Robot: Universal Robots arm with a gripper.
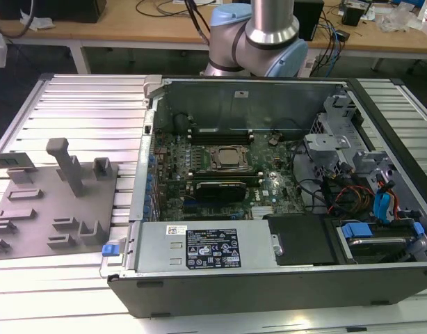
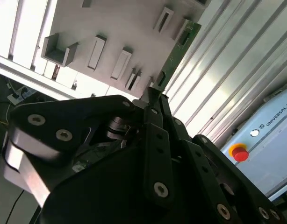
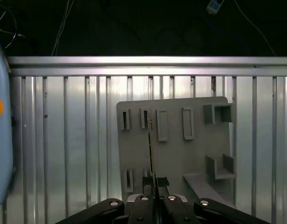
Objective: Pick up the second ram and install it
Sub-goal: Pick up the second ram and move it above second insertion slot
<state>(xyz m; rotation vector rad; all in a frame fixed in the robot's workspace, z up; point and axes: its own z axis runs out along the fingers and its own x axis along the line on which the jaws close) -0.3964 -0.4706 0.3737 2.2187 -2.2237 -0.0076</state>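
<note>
Pincer (image 2: pixel 155 95) first: in the second wrist view your jaws are pinched narrow on the second ram (image 2: pixel 178 53), and the green stick reaches out from them toward the grey fixture plate (image 2: pixel 111 28).

In the first wrist view the stick shows edge-on (a thin line) over that plate on the ribbed table (image 3: pixel 64 140). Whether it is clear of its holder I cannot tell.

In the exterior view the plate lies at the lower left of the frame. The open computer case (image 1: pixel 255 97) takes the middle, with the motherboard (image 1: pixel 269 186) exposed.

You look to be in the pick-up step. Seating calls for the stick squared over a free slot.
</note>
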